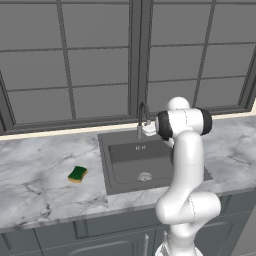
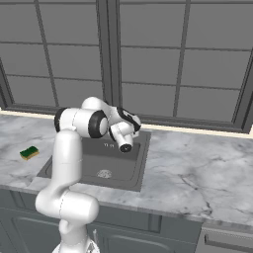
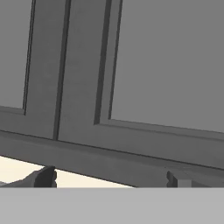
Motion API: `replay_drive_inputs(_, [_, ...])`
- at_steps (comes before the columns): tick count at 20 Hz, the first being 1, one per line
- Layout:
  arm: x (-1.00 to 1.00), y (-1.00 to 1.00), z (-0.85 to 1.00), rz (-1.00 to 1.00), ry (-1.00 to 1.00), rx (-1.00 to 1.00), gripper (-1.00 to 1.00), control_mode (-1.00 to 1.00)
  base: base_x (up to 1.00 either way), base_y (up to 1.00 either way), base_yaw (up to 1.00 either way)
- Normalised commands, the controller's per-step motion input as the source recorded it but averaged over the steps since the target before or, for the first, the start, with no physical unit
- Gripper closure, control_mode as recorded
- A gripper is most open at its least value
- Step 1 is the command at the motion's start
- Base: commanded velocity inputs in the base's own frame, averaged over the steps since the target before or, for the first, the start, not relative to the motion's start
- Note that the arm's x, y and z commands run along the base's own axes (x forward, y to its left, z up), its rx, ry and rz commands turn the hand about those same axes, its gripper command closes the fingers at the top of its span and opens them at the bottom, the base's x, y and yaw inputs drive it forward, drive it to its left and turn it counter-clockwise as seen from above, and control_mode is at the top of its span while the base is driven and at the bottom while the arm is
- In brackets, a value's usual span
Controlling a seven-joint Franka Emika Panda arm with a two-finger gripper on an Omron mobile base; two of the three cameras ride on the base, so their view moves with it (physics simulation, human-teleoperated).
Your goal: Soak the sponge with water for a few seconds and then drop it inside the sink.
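Grey-veined marble counter (image 1: 40,175), dark-framed window (image 1: 100,65), grey cabinets (image 2: 148,232) below.

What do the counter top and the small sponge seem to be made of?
The grey-white veined counter top looks like polished marble, judging by its dark veins. The small rectangular sponge looks like soft yellow foam under a green scouring layer; its texture is too small to confirm.
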Motion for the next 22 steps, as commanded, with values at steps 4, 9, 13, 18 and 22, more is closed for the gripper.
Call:
replay_drive_inputs(4, [0.04,-0.35,-0.28,-0.03,0.0,0.02,-1.0,-1.0,0.0,0.0,0.0])
replay_drive_inputs(9, [0.01,-0.45,-0.31,0.0,0.0,0.0,-1.0,-1.0,0.0,0.0,0.0])
replay_drive_inputs(13, [0.0,-0.49,-0.44,0.0,0.0,0.0,-1.0,-1.0,0.0,0.0,0.0])
replay_drive_inputs(18, [0.0,-0.62,-0.47,0.0,0.0,0.0,-1.0,-1.0,0.0,0.0,0.0])
replay_drive_inputs(22, [0.0,-0.75,-0.49,0.0,0.0,0.0,-1.0,-1.0,0.0,0.0,0.0])
